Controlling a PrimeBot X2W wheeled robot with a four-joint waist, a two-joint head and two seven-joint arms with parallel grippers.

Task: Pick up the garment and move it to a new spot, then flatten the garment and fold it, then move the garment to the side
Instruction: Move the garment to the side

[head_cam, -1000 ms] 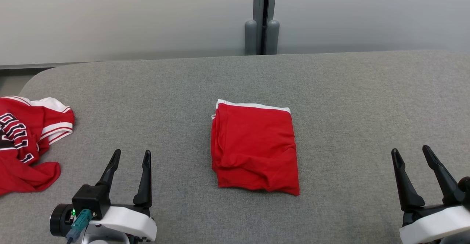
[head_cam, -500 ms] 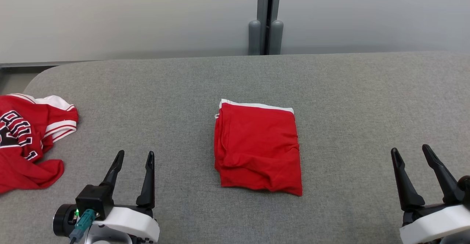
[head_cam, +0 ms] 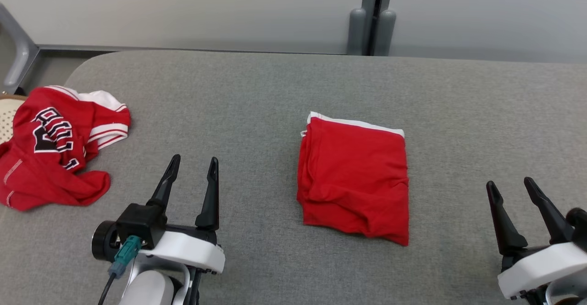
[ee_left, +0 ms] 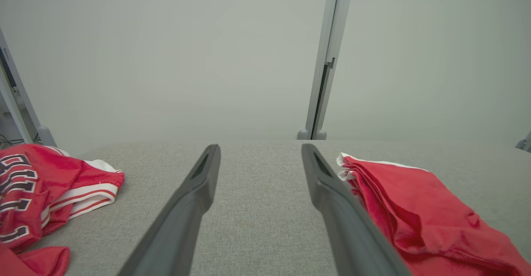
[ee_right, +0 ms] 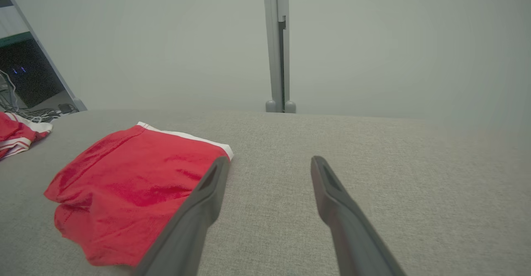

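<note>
Grey fabric tabletop: a red garment with white trim lies folded at frame centre. The left gripper and right gripper sit spread and empty along the bottom. Only the sideways move appears left.

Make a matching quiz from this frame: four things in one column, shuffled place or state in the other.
Things:
1. folded red garment
2. crumpled jersey
3. left hand
4. right hand

Place or state:
A. open and empty, at the lower right of the head view
B. in a heap at the left end of the grey surface, lettering showing
C. neat rectangle mid-surface, white edge on the far side
D. open and empty, between the two red things

Pairs: 1-C, 2-B, 3-D, 4-A
</note>
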